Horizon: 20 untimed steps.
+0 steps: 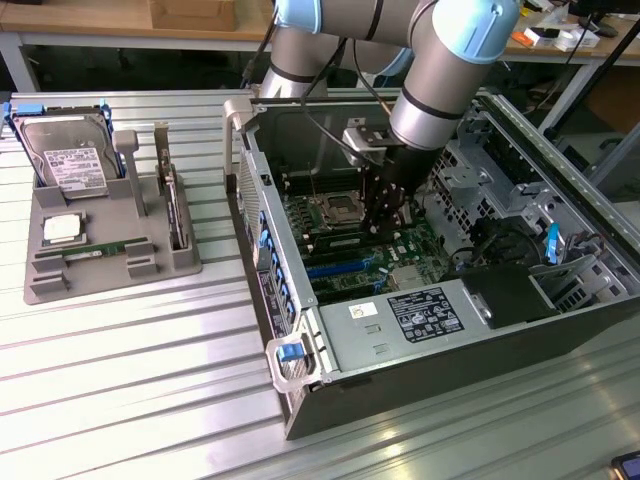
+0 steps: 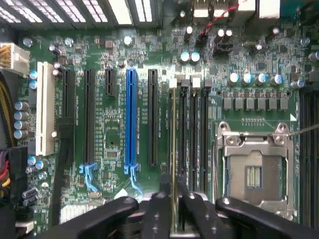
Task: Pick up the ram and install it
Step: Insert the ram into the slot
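Wrist view: the gripper (image 2: pixel 173 215) has its jaws drawn almost together, pinching the ram (image 2: pixel 173 149) by its two flat faces, so the stick shows edge-on.
Ram position: upright on its long edge, lined up with the memory slot farthest from the processor socket (image 2: pixel 255 174). The three neighbouring slots (image 2: pixel 193 129) stand bare. I cannot tell whether it is fully seated.
Exterior view: the arm reaches down into the open computer case (image 1: pixel 300 400), its tip just right of the picture's centre.
Holder: a grey tray (image 1: pixel 180 268) at nine o'clock carries a second stick (image 1: pixel 100 248) lying flat, a hard drive (image 1: pixel 70 165) and a processor chip (image 1: pixel 62 228).
Handling: likely very light, thin and stiff, yet fragile; it would snap or chip if twisted.
Where to hold: the upper long edge, gripped mid-length across the board, clear of the contact edge, and kept vertical.
Risk: a tilted stick may jam against the slot clips.
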Available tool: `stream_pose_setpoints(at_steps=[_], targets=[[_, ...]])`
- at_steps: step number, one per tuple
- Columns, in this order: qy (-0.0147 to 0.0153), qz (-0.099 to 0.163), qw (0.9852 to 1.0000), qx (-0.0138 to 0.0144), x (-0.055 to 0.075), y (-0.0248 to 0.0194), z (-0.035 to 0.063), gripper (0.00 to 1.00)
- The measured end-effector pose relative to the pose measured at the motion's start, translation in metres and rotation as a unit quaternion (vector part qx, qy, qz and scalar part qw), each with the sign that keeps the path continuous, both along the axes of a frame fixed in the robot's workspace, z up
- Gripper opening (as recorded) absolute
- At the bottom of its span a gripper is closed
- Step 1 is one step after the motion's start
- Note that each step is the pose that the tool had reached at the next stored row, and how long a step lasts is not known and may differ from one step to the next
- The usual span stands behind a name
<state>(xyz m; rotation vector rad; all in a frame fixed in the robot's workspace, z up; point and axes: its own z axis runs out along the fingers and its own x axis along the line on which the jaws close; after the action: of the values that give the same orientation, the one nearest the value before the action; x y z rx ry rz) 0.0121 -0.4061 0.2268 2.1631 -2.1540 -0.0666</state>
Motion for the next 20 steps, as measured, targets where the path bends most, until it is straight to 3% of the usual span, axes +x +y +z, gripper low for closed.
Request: stream_pose_setpoints(at_steps=[1, 3, 4, 7, 8, 10, 12, 14, 20], targets=[[0.0001, 0.0, 1.0, -0.0003, 0.0, -0.0001, 0.0004, 0.2], [0.0, 0.0, 1.0, -0.0002, 0.0, 0.0009, 0.0159, 0.2], [0.0, 0.0, 1.0, 0.0, 0.0, 0.0041, 0.0202, 0.2], [0.0, 0.0, 1.0, -0.0002, 0.002, 0.0078, 0.0217, 0.1], [0.0014, 0.0, 1.0, -0.0002, 0.012, 0.0078, 0.0217, 0.1], [0.0069, 0.0, 1.0, -0.0001, 0.043, 0.0078, 0.0217, 0.1], [0.0096, 0.0, 1.0, -0.0002, 0.063, 0.0078, 0.0217, 0.1], [0.0102, 0.0, 0.9999, -0.0002, 0.082, 0.0079, 0.0228, 0.1], [0.0102, 0.0, 0.9999, 0.0, 0.095, 0.0079, 0.0483, 0.1]])
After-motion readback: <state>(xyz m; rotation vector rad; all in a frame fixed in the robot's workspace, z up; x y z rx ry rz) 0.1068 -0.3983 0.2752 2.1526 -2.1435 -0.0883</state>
